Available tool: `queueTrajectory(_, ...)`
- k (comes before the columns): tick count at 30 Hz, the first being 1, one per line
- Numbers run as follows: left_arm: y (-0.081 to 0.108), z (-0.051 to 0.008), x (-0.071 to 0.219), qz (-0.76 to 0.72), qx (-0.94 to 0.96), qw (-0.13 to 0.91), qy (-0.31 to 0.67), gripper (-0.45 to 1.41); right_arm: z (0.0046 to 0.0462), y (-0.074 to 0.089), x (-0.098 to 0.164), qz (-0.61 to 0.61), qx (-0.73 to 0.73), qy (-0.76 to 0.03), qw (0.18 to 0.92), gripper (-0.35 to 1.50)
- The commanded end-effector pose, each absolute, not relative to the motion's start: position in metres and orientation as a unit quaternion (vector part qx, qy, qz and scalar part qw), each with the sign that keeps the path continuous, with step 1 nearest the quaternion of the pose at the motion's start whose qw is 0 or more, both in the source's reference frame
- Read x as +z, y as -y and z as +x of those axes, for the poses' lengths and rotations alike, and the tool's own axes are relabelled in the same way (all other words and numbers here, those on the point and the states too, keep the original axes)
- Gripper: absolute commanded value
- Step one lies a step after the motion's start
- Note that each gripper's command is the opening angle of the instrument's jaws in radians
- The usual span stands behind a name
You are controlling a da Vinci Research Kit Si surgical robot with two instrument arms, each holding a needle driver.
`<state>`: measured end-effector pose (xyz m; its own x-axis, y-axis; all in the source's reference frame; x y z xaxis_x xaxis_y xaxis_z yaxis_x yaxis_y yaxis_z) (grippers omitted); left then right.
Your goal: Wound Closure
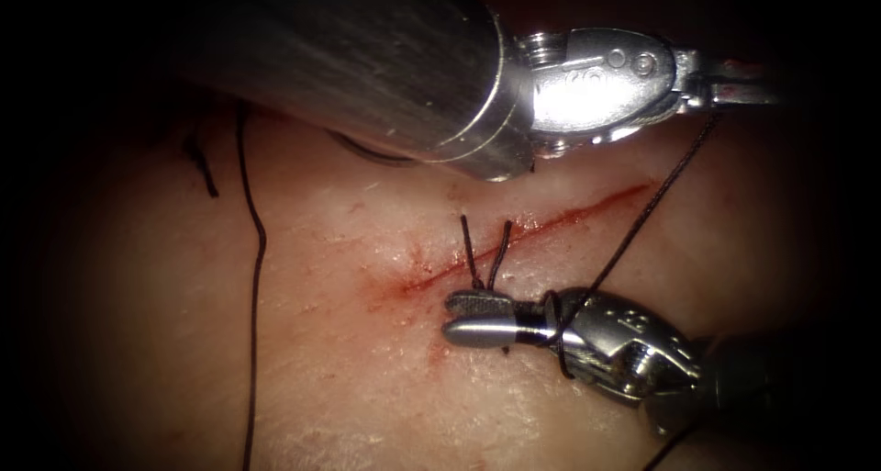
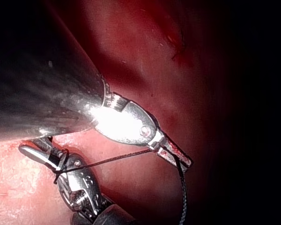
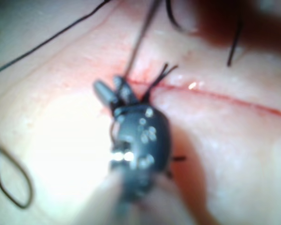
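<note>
**Meanwhile, thread wound on one tool and pinched in the other beside a knotted cut**

Meanwhile, at the bench, the cut [image 1: 541, 228] runs as a thin red line slanting up to the right across the pale tissue [image 1: 349, 379]. Two short cut ends of thread [image 1: 485, 251] stand up from it in a V, marking a stitch already knotted there. Red fluid [image 1: 404, 283] stains the skin around the lower left end of the line.

Just below that stitch, the right arm's tool [image 1: 456, 317] lies with its jaws slightly parted and nothing between them. The thread [image 1: 642, 216] is wrapped in loops around its neck behind the jaws, an arrangement that looks like the makings of another knot, though that is a judgement. From the loops the strand rises taut, crossing the cut, to the left arm's tool [image 1: 745, 87]. That tool reaches in over the upper part of the scene, and its jaws are pressed together on the strand, which likely accounts for the tension.

The needle can be partly made out, a dark arc on the tissue just under the left tool's shaft. Left of the cut, a long slack strand [image 1: 257, 278] trails down over the tissue, with a short dark piece [image 1: 204, 170] beside it. Beyond the lit pork surface, the surroundings fall into darkness.
</note>
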<state>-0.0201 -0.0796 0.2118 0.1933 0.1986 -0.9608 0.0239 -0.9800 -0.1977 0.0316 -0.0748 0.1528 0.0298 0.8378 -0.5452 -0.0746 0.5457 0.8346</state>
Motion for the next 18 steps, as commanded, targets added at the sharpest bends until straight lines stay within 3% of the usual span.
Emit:
queueTrajectory(1,0.08,-0.0203,0.214,-0.771,0.63,0.062,0.073,-0.45,0.0325,0.076,0.153,0.326,0.349,-0.606,0.636,0.14)
queueTrajectory(18,0.08,-0.0177,0.23,-0.768,0.639,0.024,0.027,-0.45,0.0314,0.075,0.151,0.331,0.352,-0.684,0.547,0.09)
